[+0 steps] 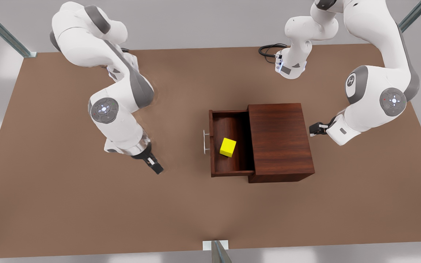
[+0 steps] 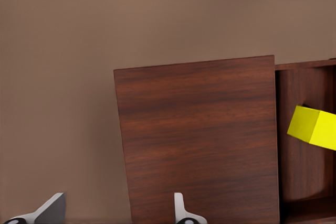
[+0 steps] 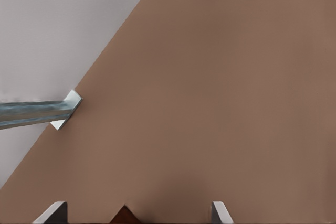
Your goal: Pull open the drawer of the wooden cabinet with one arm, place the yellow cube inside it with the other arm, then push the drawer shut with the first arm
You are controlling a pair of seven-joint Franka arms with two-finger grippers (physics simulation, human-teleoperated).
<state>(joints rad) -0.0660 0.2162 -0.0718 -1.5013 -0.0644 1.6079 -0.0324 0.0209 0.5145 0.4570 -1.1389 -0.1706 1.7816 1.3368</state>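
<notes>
Front view, contents of the brown table (image 1: 86, 212):

- Wooden cabinet (image 1: 280, 142): dark reddish-brown, horizontal grain. It stands right of the table's centre in the front view.
- Drawer (image 1: 228, 124): pulled well out toward the front view's left, with its interior exposed. A thin silver bar handle (image 1: 205, 142) is on its front face.
- Yellow cube (image 1: 228, 147): lies on the drawer floor, turned slightly askew. It sits nearer the handle end than the cabinet body and is clear of both grippers.
- Left gripper (image 1: 312, 128): belongs to the arm on the front view's right. It sits just beside the cabinet's back face, opposite the drawer side, and holds nothing.
- Right gripper (image 1: 158, 169): belongs to the arm on the front view's left. It is low over bare table, near the drawer front but apart from it. It is angled toward the table's near edge and holds nothing.

Left wrist view:

- Left gripper (image 2: 118, 208): both fingertips are spread wide with nothing between them.
- Cabinet (image 2: 199, 140): its top panel is seen from above.
- Drawer (image 2: 302, 171): extends from the cabinet's far side.
- Yellow cube (image 2: 313, 126): inside the drawer.

Right wrist view:

- Right gripper (image 3: 136, 209): its fingertips are set far apart and grip nothing.
- Table (image 3: 236, 77): bare surface running to its edge.
- Metal strut (image 3: 31, 113): meets the table edge at a pale bracket.
- Small dark reddish-brown corner (image 3: 125, 214): pokes in between the fingertips; I cannot tell which piece it belongs to.
</notes>
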